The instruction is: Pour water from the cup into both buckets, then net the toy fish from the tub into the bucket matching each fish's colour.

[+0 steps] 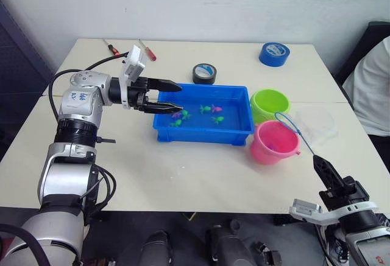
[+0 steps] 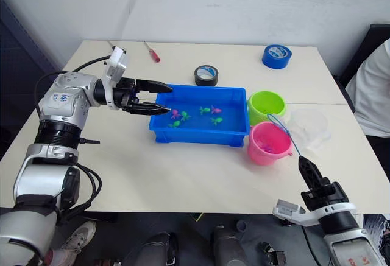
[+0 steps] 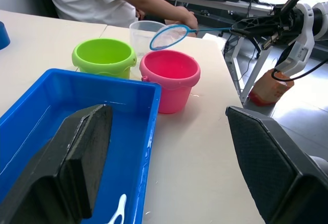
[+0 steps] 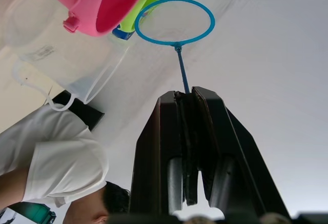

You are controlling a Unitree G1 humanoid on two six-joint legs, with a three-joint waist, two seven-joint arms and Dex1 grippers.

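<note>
The blue tub (image 1: 201, 137) sits mid-table with several small green and magenta toy fish (image 1: 205, 109) in it. My left gripper (image 1: 180, 97) is open, its fingers reaching over the tub's left end. To the right of the tub stand the green bucket (image 1: 269, 103) and, nearer, the pink bucket (image 1: 274, 143). The clear cup (image 1: 317, 123) stands upright just beyond them. At the table's near right edge my right gripper (image 1: 320, 162) is shut on the net's thin handle. The net's hoop (image 1: 287, 122) hangs over the pink bucket's far rim and looks empty.
A blue tape roll (image 1: 274, 53) lies at the back right and a black tape roll (image 1: 204, 73) behind the tub. Two screwdrivers (image 1: 146, 50) lie at the back left. A person in a white shirt (image 1: 368, 89) sits at the right edge.
</note>
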